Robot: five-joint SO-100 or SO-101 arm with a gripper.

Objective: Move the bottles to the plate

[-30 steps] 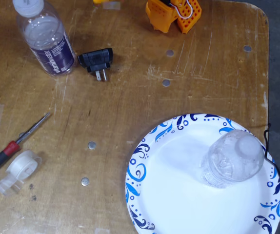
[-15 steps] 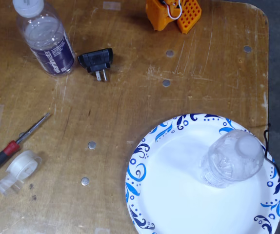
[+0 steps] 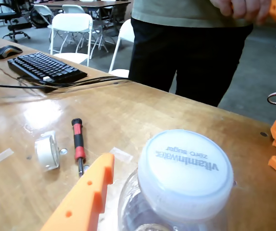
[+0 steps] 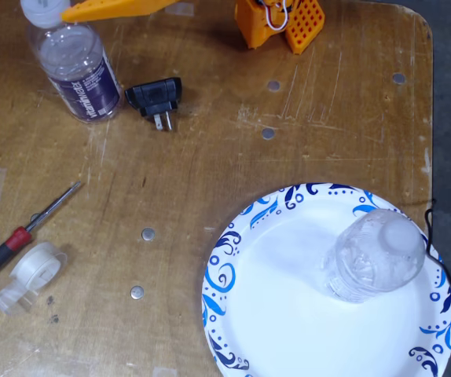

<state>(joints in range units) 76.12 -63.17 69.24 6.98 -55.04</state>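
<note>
Wrist view only: person [image 3: 195,43], keyboard [image 3: 44,67]; fixed view: plate [image 4: 288,314].

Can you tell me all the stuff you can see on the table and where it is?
labelled bottle: one, clear with white cap and dark purple label, upright at top left of the fixed view
crinkly bottle: one, clear, standing on the plate's right side
plate: one, white with blue swirls, lower right
plug adapter: one, black, right of the labelled bottle
screwdriver: one, red and black handle, left edge
tape roll: one, clear, below the screwdriver
keyboard: one, black, far end in the wrist view
person: one, dark trousers, standing behind the table
gripper: one, orange, one finger beside the labelled bottle's cap
</note>
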